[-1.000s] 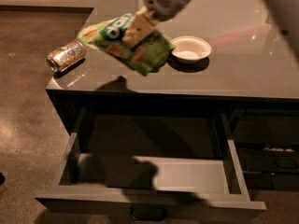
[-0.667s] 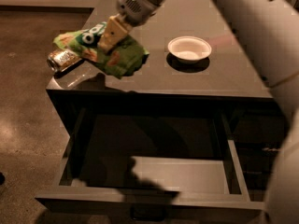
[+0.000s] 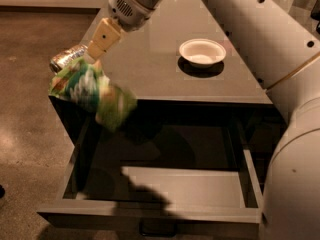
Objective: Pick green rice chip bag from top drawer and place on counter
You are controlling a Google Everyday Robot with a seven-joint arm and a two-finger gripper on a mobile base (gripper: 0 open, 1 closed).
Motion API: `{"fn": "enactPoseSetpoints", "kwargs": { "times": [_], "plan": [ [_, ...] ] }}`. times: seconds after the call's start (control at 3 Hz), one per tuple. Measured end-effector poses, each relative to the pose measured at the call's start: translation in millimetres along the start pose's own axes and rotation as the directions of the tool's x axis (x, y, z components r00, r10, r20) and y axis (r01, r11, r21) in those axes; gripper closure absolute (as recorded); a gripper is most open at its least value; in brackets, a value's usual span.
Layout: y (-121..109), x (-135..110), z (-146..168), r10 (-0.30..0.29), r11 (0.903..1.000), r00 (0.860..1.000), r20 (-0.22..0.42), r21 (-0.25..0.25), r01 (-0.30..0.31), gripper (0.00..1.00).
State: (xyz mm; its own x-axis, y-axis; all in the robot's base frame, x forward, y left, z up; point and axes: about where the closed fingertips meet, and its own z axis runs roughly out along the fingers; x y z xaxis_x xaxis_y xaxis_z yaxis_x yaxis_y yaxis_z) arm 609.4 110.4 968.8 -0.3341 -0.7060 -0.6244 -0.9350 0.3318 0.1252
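Camera view: arm reaches in from top right, wrist angled down-left over the counter (image 3: 150, 69). Gripper (image 3: 93, 55) has just let go of the green rice chip bag (image 3: 92, 94). Bag is falling at the counter's front-left corner, above the left side of the open top drawer (image 3: 150, 216), just beside a can (image 3: 67, 57).

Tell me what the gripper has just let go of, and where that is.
The gripper has just let go of the green rice chip bag; the bag is falling at the front edge of the counter, above the top drawer.

White arm (image 3: 240, 24) with dark round holes; tan hand (image 3: 91, 56) over counter's (image 3: 165, 79) edge.
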Motion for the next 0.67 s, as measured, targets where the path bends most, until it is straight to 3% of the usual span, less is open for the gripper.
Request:
{"fn": "enactPoseSetpoints", "kwargs": {
  "times": [0.33, 0.67],
  "plan": [
    [0.3, -0.5, 1.5, -0.001, 1.0, 1.0, 0.0, -0.002, 0.001, 0.0],
    [0.3, -0.5, 1.5, -0.001, 1.0, 1.0, 0.0, -0.002, 0.001, 0.0]
  ]
}}
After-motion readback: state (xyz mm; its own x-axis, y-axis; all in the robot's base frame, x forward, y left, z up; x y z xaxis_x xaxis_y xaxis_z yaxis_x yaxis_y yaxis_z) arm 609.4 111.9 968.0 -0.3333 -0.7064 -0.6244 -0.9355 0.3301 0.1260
